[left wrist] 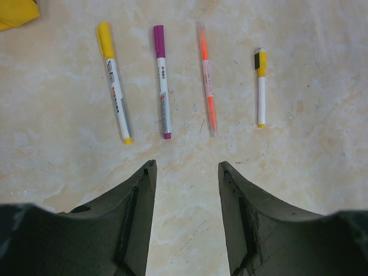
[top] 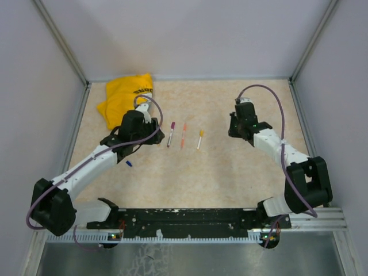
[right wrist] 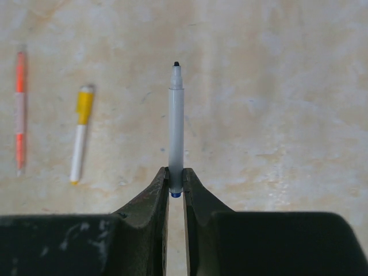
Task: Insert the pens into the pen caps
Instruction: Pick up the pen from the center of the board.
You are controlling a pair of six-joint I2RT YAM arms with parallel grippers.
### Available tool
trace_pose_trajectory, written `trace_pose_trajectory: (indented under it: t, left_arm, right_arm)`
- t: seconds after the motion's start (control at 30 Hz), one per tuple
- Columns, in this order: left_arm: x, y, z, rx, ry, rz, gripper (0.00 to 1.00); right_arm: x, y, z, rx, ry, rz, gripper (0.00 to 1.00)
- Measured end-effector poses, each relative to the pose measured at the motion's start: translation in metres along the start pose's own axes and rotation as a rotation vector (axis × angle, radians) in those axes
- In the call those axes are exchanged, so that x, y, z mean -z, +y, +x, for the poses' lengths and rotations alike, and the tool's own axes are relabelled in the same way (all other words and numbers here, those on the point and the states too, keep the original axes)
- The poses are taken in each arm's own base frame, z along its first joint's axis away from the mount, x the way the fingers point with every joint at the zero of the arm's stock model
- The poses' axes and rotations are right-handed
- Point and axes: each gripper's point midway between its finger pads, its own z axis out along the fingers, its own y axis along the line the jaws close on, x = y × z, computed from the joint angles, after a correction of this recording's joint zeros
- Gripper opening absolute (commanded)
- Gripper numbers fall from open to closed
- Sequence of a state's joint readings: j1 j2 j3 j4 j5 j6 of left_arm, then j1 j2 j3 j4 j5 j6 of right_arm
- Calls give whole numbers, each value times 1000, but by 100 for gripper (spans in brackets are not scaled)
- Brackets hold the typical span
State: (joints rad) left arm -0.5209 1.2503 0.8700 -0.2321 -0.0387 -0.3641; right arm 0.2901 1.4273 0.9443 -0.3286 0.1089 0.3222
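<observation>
My right gripper (right wrist: 176,173) is shut on the blue-tipped tail end of a grey pen (right wrist: 176,129). The pen is uncapped, and its dark tip points away from the jaws, above the table. A small blue pen cap (top: 129,163) lies on the table beside my left forearm. My left gripper (left wrist: 187,168) hangs open and empty, just short of a row of capped pens. These are a yellow-capped pen (left wrist: 114,86), a purple-capped pen (left wrist: 162,80), an orange pen (left wrist: 207,77) and a short yellow-capped pen (left wrist: 261,89). In the top view my right gripper (top: 237,131) sits right of the row.
A crumpled yellow cloth (top: 126,99) lies at the back left, behind my left gripper (top: 150,131). Grey walls enclose the table on three sides. The arm bases and a black rail (top: 190,221) run along the near edge.
</observation>
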Motion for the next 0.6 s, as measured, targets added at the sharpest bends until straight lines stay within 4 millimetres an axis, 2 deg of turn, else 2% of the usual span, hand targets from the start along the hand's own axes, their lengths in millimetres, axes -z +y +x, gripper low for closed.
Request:
trace_pose_trajectory:
  t: [0.27, 0.5, 0.6]
  left_arm:
    - [16, -17, -15, 6, -87, 100, 63]
    - [24, -29, -27, 29, -136, 158, 68]
    - [28, -38, -32, 57, -151, 201, 71]
  right_arm:
    - [25, 90, 5, -36, -51, -276, 4]
    - [50, 168, 36, -79, -56, -547, 3]
    - [61, 191, 46, -89, -67, -640, 1]
